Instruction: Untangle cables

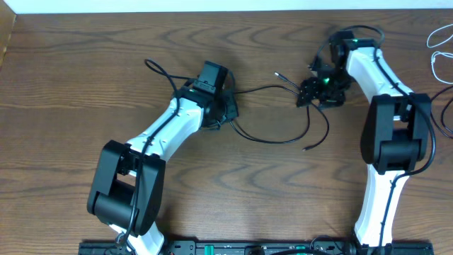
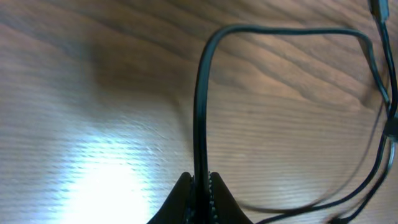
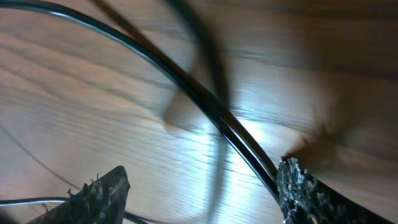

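A dark brown desk [image 1: 85,85] with bold, wavy wood grain fills nearly the whole overhead view, its lines running mostly from left to right. Along the far edge runs a narrow white strip [image 1: 177,6], possibly the foot of a wall, though too little of it shows to be sure. Light falls from above. The left wrist view catches a soft bright patch [image 2: 102,177] on the grain, and the right wrist view shows another glare [image 3: 249,134] on the wood, with dimmer, shadowed wood to its right.
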Available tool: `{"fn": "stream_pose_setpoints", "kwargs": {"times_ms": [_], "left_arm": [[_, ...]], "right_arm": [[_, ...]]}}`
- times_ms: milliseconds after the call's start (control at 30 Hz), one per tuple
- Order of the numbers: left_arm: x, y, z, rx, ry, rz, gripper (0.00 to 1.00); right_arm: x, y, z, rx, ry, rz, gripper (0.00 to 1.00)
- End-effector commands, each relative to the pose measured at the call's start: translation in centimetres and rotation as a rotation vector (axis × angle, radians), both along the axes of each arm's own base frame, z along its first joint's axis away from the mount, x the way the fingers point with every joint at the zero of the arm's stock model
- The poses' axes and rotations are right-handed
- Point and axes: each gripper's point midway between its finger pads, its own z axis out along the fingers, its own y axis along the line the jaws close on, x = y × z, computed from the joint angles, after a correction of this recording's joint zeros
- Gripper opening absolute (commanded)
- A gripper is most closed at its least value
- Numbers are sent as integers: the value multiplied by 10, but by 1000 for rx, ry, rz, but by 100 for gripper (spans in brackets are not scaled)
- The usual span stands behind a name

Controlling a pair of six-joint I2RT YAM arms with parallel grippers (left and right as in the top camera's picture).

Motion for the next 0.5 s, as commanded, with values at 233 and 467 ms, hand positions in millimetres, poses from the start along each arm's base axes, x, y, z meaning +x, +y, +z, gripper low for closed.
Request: {"fn": "stream_pose_setpoints", "kwargs": {"times_ms": [233, 467], "left_arm": [[-10, -16, 0, -57, 67, 103, 8], [-12, -20, 1, -83, 83, 108, 8]], "right_arm": [[-2, 92, 3, 112, -55, 92, 70], [7, 95, -6, -22, -133, 125, 65]]}}
